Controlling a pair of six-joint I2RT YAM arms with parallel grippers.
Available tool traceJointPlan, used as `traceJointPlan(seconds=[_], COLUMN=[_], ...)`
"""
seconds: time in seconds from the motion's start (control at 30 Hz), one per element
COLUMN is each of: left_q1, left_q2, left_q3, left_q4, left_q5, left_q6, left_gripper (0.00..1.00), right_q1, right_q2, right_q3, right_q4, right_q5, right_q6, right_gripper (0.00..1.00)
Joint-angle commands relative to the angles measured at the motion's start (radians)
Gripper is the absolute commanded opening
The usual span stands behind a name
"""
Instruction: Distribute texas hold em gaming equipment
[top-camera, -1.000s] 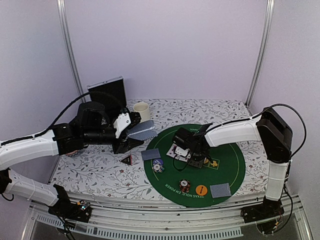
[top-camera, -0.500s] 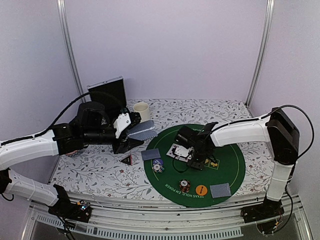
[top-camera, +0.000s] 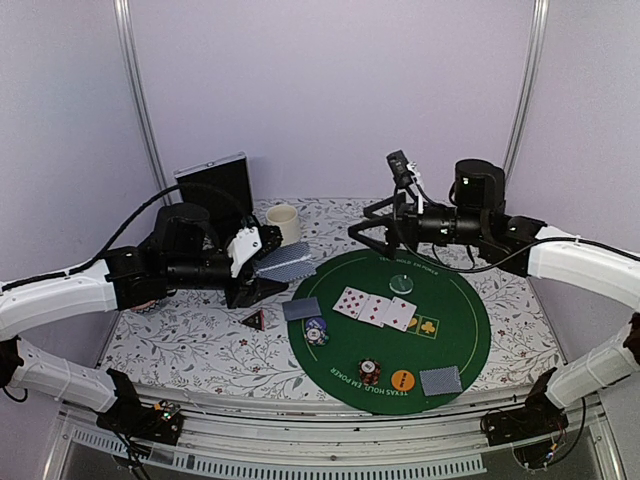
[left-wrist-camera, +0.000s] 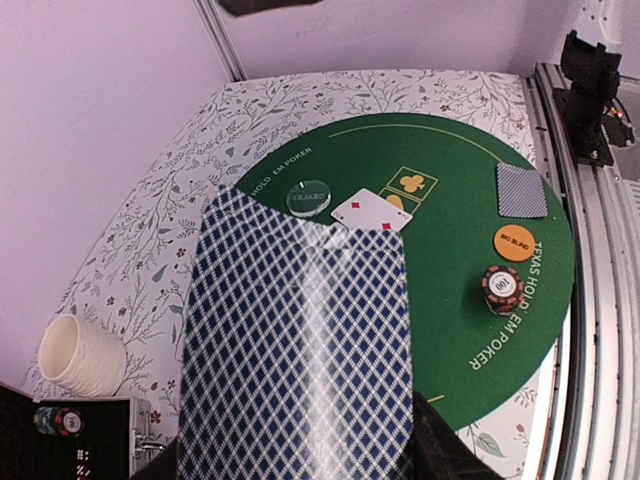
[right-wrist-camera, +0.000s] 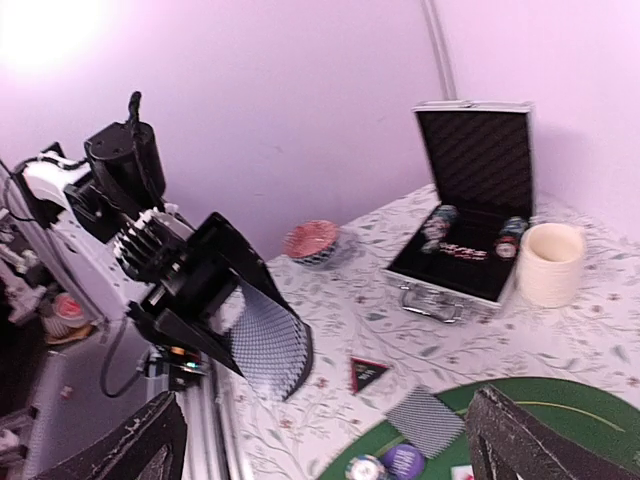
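Observation:
My left gripper (top-camera: 268, 272) is part open around a deck of playing cards (left-wrist-camera: 300, 340) with blue-checked backs, held above the floral table left of the green mat (top-camera: 460, 320). My right gripper (top-camera: 384, 226) hangs open and empty, raised over the mat's far edge. Three face-up cards (top-camera: 375, 308) lie spread at the mat's centre, with a pale round chip (top-camera: 402, 283) behind them. A face-down card (top-camera: 300, 308) and a blue-white chip stack (top-camera: 317, 330) sit at the mat's left. The dark red stack (top-camera: 369, 371), orange disc (top-camera: 403, 380) and another face-down card (top-camera: 441, 380) lie near its front. The triangular token (top-camera: 255, 319) rests off the mat.
A cream mug (top-camera: 283, 222) and an open silver-edged black case (top-camera: 215, 185) with chips inside stand at the back left. A reddish bowl-like thing (right-wrist-camera: 312, 242) sits on the table's left side. White frame posts rise at both back corners.
My right gripper opened, lifted off the face-up cards and swung up and back over the mat's far edge. The cards now lie spread out. My left arm has not moved.

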Motion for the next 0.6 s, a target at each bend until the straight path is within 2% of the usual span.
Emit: traceJointPlan(seconds=[0.0, 0.2, 0.37, 0.47, 0.57], left_q1=[0.004, 0.004, 0.004, 0.004, 0.004], left_q2=[-0.023, -0.027, -0.021, -0.018, -0.019], left_q3=[-0.002, -0.004, -0.005, -0.003, -0.004], left_q4=[0.028, 0.028, 0.028, 0.027, 0.028], left_q5=[0.042, 0.048, 0.048, 0.044, 0.043], left_q6=[0.005, 0.006, 0.008, 0.007, 0.007], left_gripper=[0.52, 0.52, 0.52, 0.52, 0.52], right_q1=[0.014, 0.065, 0.088, 0.099, 0.102], right_q2=[0.197, 0.344, 0.421, 0.459, 0.486], right_q3=[0.028, 0.140, 0.186, 0.208, 0.222], right_q4=[0.266, 0.273, 0.311, 0.312, 0.306], right_q5=[-0.242, -0.288, -0.351, -0.371, -0.391], right_q6=[0.306, 0.306, 0.328, 0.339, 0.351], right_gripper=[0.99, 1.00, 0.92, 0.83, 0.63])
